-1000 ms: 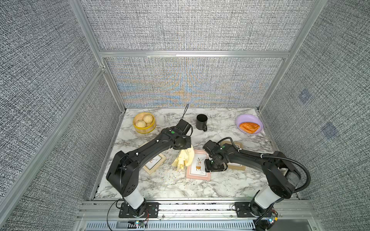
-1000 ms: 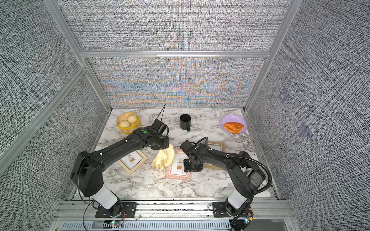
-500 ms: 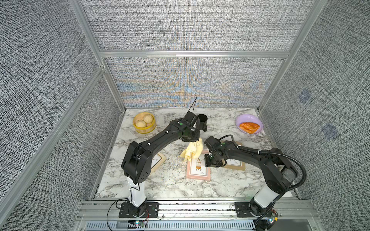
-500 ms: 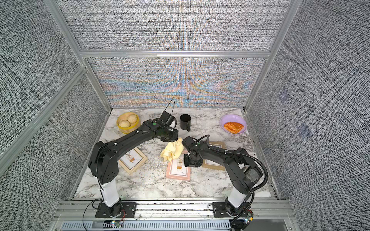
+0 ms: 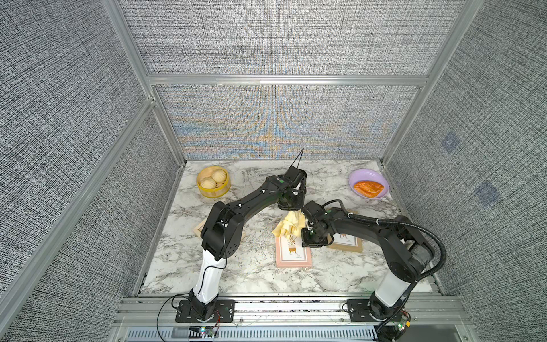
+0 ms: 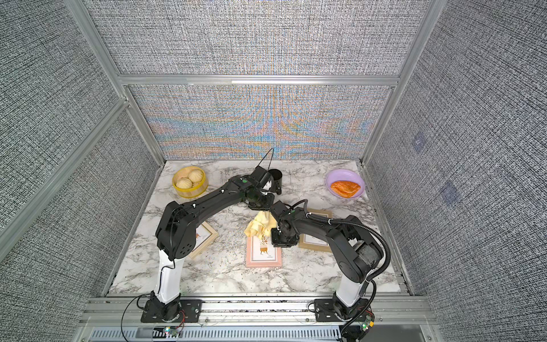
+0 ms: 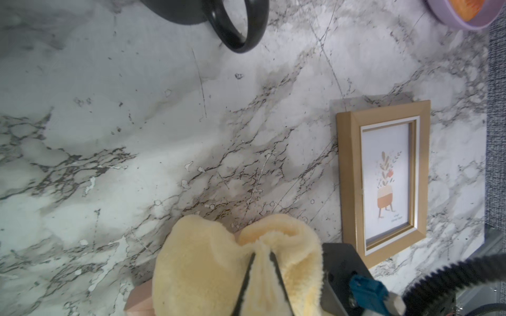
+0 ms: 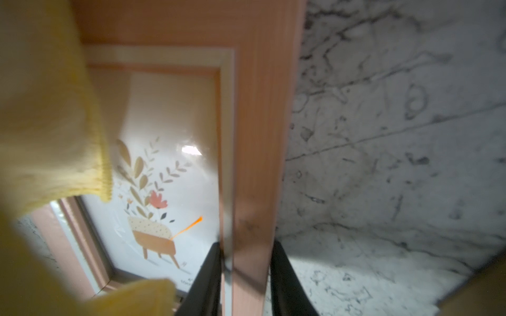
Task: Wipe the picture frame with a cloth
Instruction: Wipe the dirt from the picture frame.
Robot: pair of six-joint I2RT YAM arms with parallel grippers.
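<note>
1. Where it lies flat near the middle of the marble table (image 5: 236, 275), the pink picture frame (image 5: 293, 254) has a wide pink edge and a thin white inner border. Behind its shiny glass is a drawing of a leafy plant in a pot on little legs.
2. The right gripper (image 8: 247, 243) has one finger on each side of the frame's side bar and squeezes it.
3. The cloth (image 5: 290, 226) is soft, fuzzy and pale yellow. It hangs in a bunch over the far end of the frame and hides the top of the picture.
4. The left gripper (image 7: 262, 255) pinches a fold at the top of the cloth, jaws tight on it.
5. A gold frame (image 5: 346, 242) lies just beside the pink one, partly under the right arm. A light wood frame (image 6: 204, 238) lies under the left arm.
6. Farther back stand a black mug (image 6: 276, 177), a purple plate (image 5: 355, 176) with an orange pastry (image 5: 368, 189), and a yellow basket (image 5: 213, 192) with buns (image 5: 219, 176).
</note>
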